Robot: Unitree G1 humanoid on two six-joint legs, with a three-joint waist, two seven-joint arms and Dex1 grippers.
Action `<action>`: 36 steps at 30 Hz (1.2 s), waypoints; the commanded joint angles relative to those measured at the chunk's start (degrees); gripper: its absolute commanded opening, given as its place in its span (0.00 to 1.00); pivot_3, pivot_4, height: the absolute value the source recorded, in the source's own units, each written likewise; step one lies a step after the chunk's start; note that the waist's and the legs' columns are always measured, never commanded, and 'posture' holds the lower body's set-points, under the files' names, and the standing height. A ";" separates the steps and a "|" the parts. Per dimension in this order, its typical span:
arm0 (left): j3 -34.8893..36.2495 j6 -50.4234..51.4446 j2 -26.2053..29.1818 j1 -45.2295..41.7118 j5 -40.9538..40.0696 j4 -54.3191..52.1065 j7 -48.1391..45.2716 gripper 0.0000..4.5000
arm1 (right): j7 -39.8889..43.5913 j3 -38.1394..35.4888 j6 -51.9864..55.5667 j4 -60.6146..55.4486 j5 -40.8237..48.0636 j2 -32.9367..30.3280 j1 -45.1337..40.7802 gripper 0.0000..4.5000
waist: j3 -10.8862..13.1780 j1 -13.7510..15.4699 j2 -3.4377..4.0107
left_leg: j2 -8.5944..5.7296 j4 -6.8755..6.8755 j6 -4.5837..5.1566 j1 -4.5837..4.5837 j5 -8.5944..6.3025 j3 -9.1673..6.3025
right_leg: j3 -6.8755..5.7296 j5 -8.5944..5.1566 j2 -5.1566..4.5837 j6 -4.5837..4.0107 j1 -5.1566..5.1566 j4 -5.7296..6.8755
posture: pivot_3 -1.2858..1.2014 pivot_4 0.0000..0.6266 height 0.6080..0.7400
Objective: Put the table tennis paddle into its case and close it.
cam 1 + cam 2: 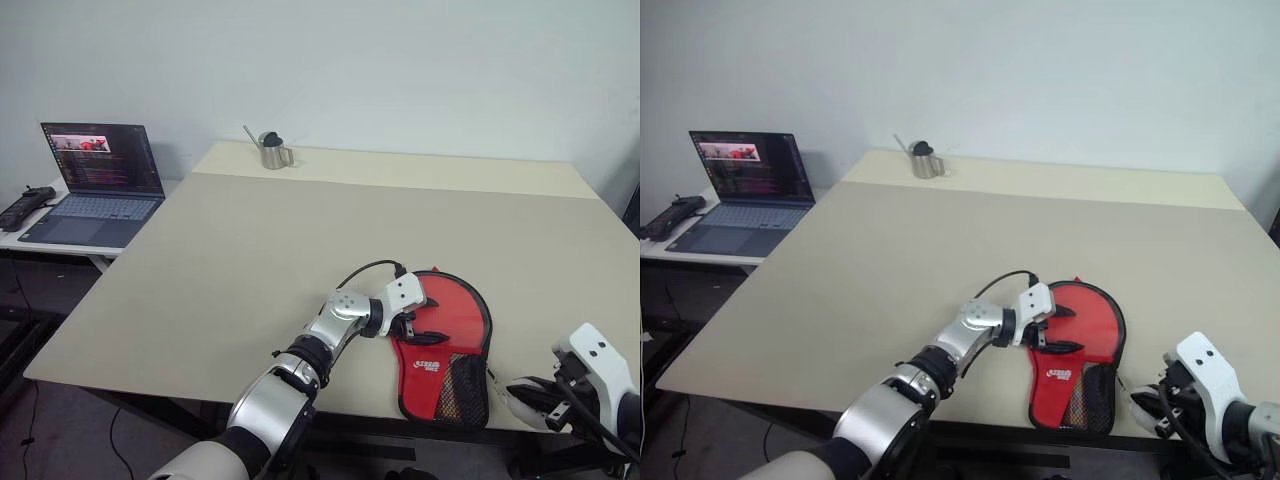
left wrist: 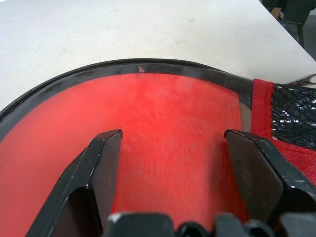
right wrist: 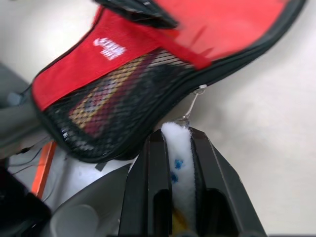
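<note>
Case (image 1: 445, 345): lying red side up at the table's (image 1: 250, 260) near edge; white logo unreadable.
Left gripper (image 1: 413, 325): resting part open over the case.
Right gripper (image 3: 178, 143): pinching a white tag (image 3: 178, 148) with blue marks, on the zipper pull.

You can only partly see the red-rubber table tennis paddle with the striped wooden handle; its red rubber shows through the clear window, and blurry stripes show through the black mesh pocket (image 3: 106, 116) of the red paddle-shaped zip case (image 1: 445, 345). The white logo (image 3: 109, 48) is too smeared to read. Your right claw (image 3: 178, 148) pinches a white fuzzy thing (image 3: 177, 163) you can't identify.
</note>
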 commanded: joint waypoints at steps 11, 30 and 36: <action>-1.47 0.31 -1.37 0.62 1.91 1.69 0.49 0.80 | 2.97 -0.19 -8.75 -6.69 11.47 -1.64 15.00 0.03 | -0.02 -0.06 -0.01 | 0.02 0.05 -0.03 0.16 -0.07 -0.03 | -0.03 -0.02 0.00 0.01 0.17 -0.01 | 0.52 0.24 1.00; -1.61 0.07 -1.82 0.78 2.04 1.81 0.73 0.80 | -16.40 12.54 -22.35 -6.69 14.74 -3.39 17.17 0.23 | -0.05 -0.13 -0.06 | 0.03 0.09 -0.35 0.19 -0.28 -0.07 | -0.08 -0.06 -0.01 0.00 0.25 -0.06 | 0.52 0.24 1.00; -1.57 0.11 -1.95 0.86 1.96 1.75 0.82 0.80 | -15.12 7.42 -25.93 -6.69 24.68 -5.61 14.17 0.69 | -0.06 -0.21 -0.05 | 0.03 0.11 -0.34 0.21 -0.28 -0.07 | -0.08 -0.06 0.00 0.00 0.29 -0.05 | 0.52 0.24 1.00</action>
